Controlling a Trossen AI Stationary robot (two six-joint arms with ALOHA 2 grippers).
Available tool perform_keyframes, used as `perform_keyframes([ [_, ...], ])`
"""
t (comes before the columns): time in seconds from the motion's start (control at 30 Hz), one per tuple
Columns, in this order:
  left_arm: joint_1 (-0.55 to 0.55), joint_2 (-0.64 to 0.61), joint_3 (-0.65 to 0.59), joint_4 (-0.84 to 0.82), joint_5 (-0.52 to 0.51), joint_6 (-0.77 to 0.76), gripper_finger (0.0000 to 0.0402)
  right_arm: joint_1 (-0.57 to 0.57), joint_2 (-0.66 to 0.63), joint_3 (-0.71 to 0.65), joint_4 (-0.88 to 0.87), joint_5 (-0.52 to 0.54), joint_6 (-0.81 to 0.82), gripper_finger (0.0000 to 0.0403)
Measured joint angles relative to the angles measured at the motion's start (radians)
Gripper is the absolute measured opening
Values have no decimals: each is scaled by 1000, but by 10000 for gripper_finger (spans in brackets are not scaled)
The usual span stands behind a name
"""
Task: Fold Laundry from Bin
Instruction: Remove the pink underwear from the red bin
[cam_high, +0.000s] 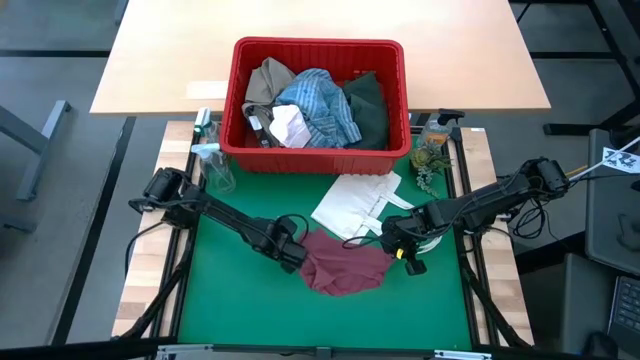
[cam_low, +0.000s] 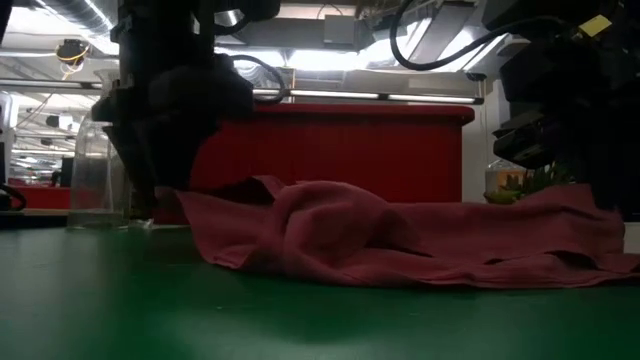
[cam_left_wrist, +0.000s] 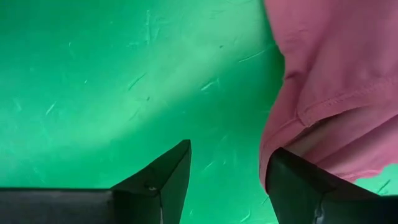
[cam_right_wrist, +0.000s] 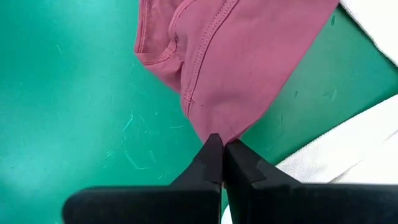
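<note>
A small maroon cloth (cam_high: 345, 265) lies rumpled on the green mat (cam_high: 240, 300), in front of the red bin (cam_high: 318, 48). The bin holds the other laundry (cam_high: 315, 105): striped blue, tan, white and dark green pieces. My left gripper (cam_high: 296, 256) stands open at the cloth's left edge. In the left wrist view mostly bare mat shows between its fingers (cam_left_wrist: 230, 149), and the cloth's edge lies just inside one fingertip. My right gripper (cam_high: 400, 247) is shut at the cloth's right corner. My right gripper pinches a corner of the maroon cloth (cam_right_wrist: 216, 127) between its two fingertips (cam_right_wrist: 208, 155), coming steeply from above on the table's right side. That end of the cloth (cam_low: 590, 205) stands a little raised, and the remainder lies slack on the mat.
A flat white tote bag (cam_high: 358, 203) lies on the mat between the bin and the maroon cloth, close by my right gripper. A clear bottle (cam_high: 215, 165) stands left of the bin, and a spray bottle with a small plant (cam_high: 432, 140) to its right. Bare mat lies toward the near edge.
</note>
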Motion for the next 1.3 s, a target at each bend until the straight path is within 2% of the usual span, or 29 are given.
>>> perform_keyframes([
  [0.23,-2,0,0,3,-3,84,187,0,0,0,0,0,0,1],
  [0.57,-5,0,0,6,-35,79,187,0,0,0,0,0,0,1],
  [0.87,-30,0,0,84,-186,105,187,0,0,0,0,0,0,1],
  [1.17,-36,0,0,77,-153,203,187,0,0,0,0,0,0,1],
  [1.3,-33,0,0,84,-153,145,187,0,0,0,0,0,0,1],
])
